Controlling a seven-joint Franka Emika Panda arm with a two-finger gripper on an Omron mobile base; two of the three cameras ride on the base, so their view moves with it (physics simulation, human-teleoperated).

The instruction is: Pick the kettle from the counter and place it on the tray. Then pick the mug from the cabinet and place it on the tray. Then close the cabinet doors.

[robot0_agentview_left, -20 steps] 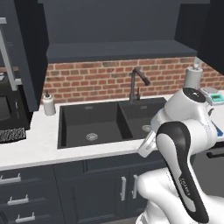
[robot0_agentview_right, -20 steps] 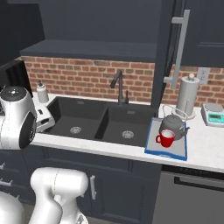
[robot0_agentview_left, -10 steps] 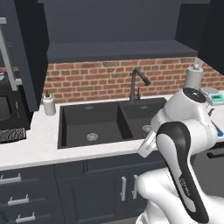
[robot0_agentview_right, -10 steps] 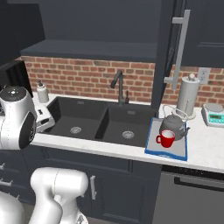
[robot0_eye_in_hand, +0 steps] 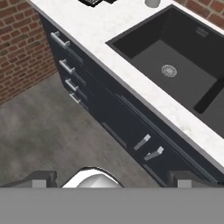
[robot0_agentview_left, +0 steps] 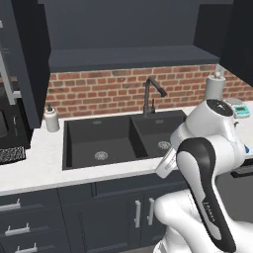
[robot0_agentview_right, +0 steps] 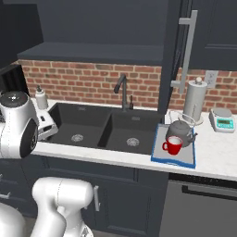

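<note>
A: Where do the jaws stand?
B: The gripper [robot0_eye_in_hand: 112, 180] is spread wide, holding nothing, looking down at the lower drawers [robot0_eye_in_hand: 70, 70] and the sink [robot0_eye_in_hand: 175, 65].
A: And the mug [robot0_agentview_right: 173, 145]?
B: On the tray [robot0_agentview_right: 157, 156], touching the kettle [robot0_agentview_right: 181, 131], well apart from the jaws.

I see a red brick backsplash [robot0_agentview_right: 88, 83] running behind a black double sink [robot0_agentview_left: 116, 141] with a dark curved faucet [robot0_agentview_right: 121, 90], dark navy lower drawers with silver handles [robot0_eye_in_hand: 65, 65] below, a grey concrete floor [robot0_eye_in_hand: 48, 131], and even, soft light throughout.
</note>
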